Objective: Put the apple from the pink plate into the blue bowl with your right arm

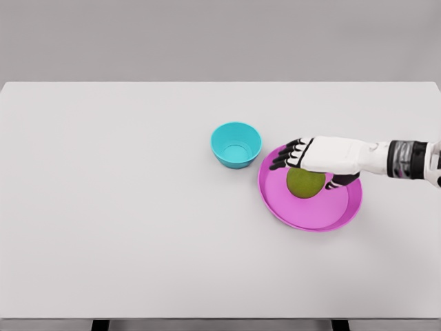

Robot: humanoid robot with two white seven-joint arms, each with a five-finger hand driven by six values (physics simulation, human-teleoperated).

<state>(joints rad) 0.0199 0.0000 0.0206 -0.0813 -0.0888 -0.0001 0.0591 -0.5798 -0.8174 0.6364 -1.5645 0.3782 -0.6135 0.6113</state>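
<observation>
A green apple lies on the pink plate, right of the table's middle. My right hand reaches in from the right edge and hovers over the apple's top, covering its upper part. The dark fingers stretch leftward past the apple toward the plate's left rim, and the thumb sits at the apple's right side. The fingers look open and not closed round the fruit. The blue bowl stands empty just left of the plate, close to the fingertips. My left arm does not show.
The white table spreads wide to the left and front, with its far edge against a grey wall. Bowl and plate nearly touch each other.
</observation>
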